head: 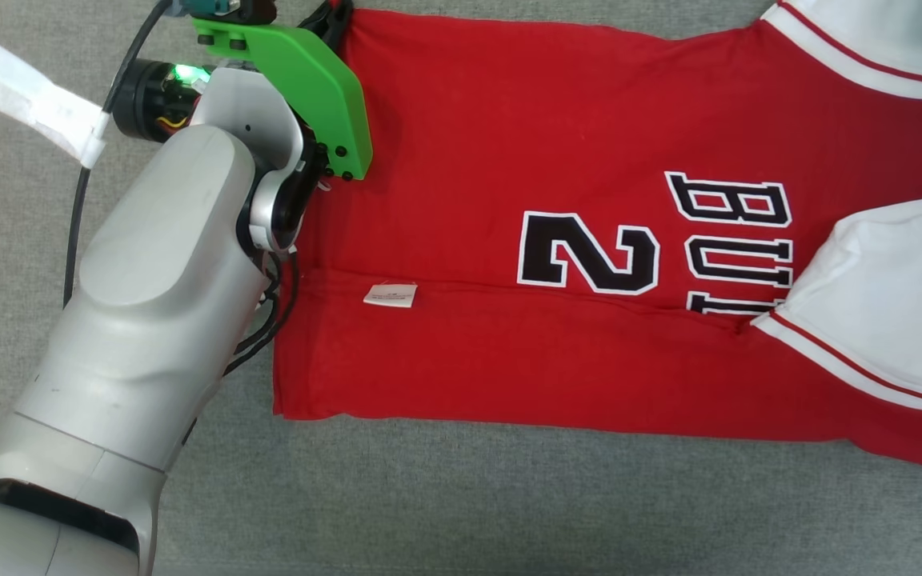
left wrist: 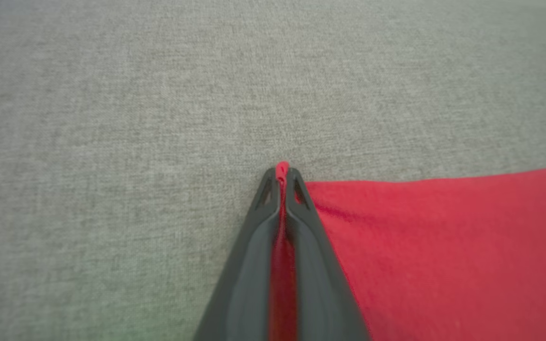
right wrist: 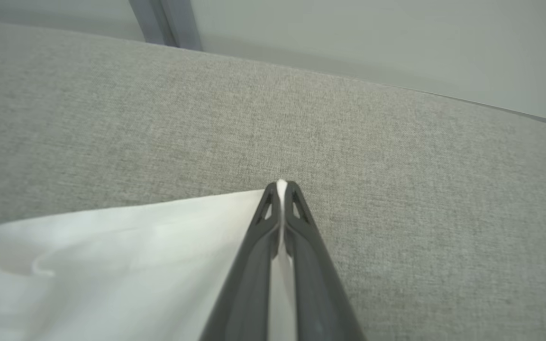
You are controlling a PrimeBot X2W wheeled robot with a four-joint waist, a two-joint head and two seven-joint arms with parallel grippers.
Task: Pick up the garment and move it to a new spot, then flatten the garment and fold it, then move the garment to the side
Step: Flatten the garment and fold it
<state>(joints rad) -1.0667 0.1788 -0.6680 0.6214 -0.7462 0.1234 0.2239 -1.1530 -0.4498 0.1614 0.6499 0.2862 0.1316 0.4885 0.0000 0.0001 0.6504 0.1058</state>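
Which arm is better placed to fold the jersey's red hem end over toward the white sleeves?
Left. The left fingers are shut on the red hem corner of the jersey, so that arm can probably carry it over. The right fingers pinch white fabric instead.

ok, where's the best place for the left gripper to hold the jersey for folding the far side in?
The far hem corner, coming in from the hem end. The jersey lies flat, so only an edge or corner offers a bite. The left gripper is shut on that corner; the right gripper is shut on the white sleeve edge.
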